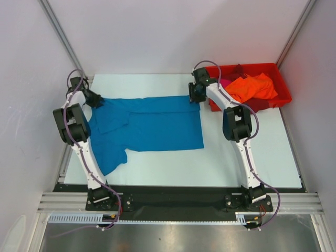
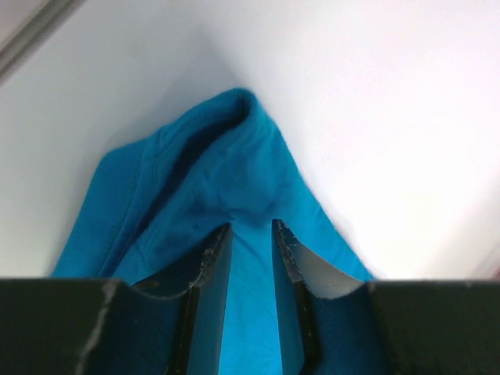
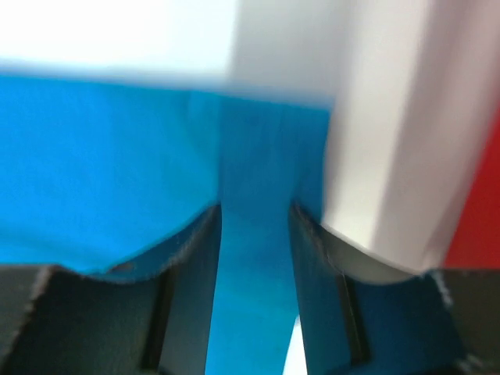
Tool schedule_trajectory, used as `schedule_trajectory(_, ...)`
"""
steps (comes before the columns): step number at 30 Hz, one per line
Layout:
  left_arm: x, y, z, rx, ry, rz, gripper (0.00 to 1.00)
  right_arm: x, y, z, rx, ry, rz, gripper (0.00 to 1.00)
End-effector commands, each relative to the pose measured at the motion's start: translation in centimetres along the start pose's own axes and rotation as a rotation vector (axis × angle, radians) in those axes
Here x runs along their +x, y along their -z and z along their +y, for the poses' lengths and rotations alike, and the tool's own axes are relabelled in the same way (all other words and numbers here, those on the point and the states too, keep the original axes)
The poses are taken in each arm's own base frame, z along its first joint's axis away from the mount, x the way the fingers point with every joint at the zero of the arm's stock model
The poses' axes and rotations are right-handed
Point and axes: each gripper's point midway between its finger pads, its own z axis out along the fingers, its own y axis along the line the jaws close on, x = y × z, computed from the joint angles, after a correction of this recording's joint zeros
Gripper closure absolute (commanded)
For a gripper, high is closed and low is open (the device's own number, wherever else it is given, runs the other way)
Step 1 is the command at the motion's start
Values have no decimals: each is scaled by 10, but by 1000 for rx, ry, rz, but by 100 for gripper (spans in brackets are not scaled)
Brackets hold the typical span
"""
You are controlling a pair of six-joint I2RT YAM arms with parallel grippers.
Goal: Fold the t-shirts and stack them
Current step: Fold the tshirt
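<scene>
Hidden, top view: both far corners of the teal-blue t-shirt (image 1: 152,126), covered by the wrists of the left arm (image 1: 79,131) and the right arm (image 1: 233,123).
Hidden, bin: near-left corner of the red bin (image 1: 278,101) behind the right arm; lower layers of cloth inside not visible.
Hard to read: right wrist view strongly blurred, folds not clear there.
Cut off: in the left wrist view, only a bunched peak of teal cloth, rest of the shirt outside the picture.
Place of teal-blue t-shirt: spread on the white counter (image 1: 252,157) between the two arms, one sleeve toward the near-left, a folded band along the far edge.
Left jaws: at the far-left corner, part open over teal cloth.
Right jaws: at the far-right corner, just beside the bin, part open over the same cloth.
Count, arms: two.
Count, bins: one.
Count, shirts: four colours seen; one teal on the counter, three in the bin.
In bin: orange t-shirt (image 1: 252,88) on top, magenta t-shirt (image 1: 226,84) at left, dark red t-shirt (image 1: 239,68) at the far side.
</scene>
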Motion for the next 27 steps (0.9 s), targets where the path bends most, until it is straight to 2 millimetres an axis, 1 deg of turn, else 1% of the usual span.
schedule_trajectory(1,3,-21,41,-113,-25,52,66,-22,-6,-17,89,42,-66,54)
schedule_trajectory(2,4,-23,40,-101,-43,61,66,-19,-11,-18,91,42,-59,54)
schedule_trajectory(4,1,-19,30,-61,-70,64,64,-23,-13,-20,91,43,-64,53)
schedule_trajectory(5,-1,-14,24,-43,-87,56,61,-21,-12,-20,95,43,-53,53)
schedule_trajectory(6,-4,0,16,-17,-119,35,56,-27,-8,-19,94,44,-65,54)
schedule_trajectory(7,-13,11,3,20,-146,-13,51,-29,-4,-18,88,43,-67,53)
schedule_trajectory(8,-14,22,-2,15,-182,-39,43,-30,1,-15,79,42,-65,53)
schedule_trajectory(9,-16,33,-4,4,-201,-58,40,-38,14,-9,63,41,-81,53)
schedule_trajectory(10,-20,60,-16,3,-224,-84,37,-42,22,-5,57,40,-89,51)
schedule_trajectory(11,-22,72,-16,-27,-242,-102,34,-40,32,0,53,35,-79,47)
schedule_trajectory(12,-21,86,-16,-43,-259,-106,32,-43,42,1,64,28,-82,43)
schedule_trajectory(13,-21,113,-22,-45,-272,-124,31,-51,61,9,58,22,-105,37)
schedule_trajectory(14,-18,128,-23,-51,-287,-137,28,-46,72,13,61,10,-83,33)
schedule_trajectory(15,-7,134,-8,-101,-284,-129,22,-44,80,17,58,3,-77,30)
schedule_trajectory(16,-6,167,-14,-90,-287,-175,18,-48,98,23,50,3,-89,24)
schedule_trajectory(17,1,178,-11,-93,-293,-181,15,-38,107,30,52,-8,-53,23)
schedule_trajectory(18,17,179,10,-149,-293,-167,14,-34,117,36,41,-8,-40,22)
schedule_trajectory(19,22,192,17,-170,-294,-179,13,-33,131,42,26,-6,-37,21)
schedule_trajectory(20,28,211,32,-218,-277,-214,13,-18,140,52,16,-6,10,21)
schedule_trajectory(21,35,221,37,-221,-259,-212,13,-9,145,58,6,3,34,21)
schedule_trajectory(22,43,231,51,-269,-239,-213,13,2,150,65,-6,16,60,21)
schedule_trajectory(23,48,252,51,-247,-191,-259,16,21,165,80,-31,46,94,20)
schedule_trajectory(24,71,247,72,-284,-160,-215,17,35,169,87,-55,64,125,20)
schedule_trajectory(25,84,251,88,-326,-120,-205,18,46,178,96,-82,86,135,20)
schedule_trajectory(26,94,256,97,-338,-21,-219,21,45,200,109,-137,102,97,20)
schedule_trajectory(27,118,260,118,-360,29,-210,24,77,199,116,-151,130,160,20)
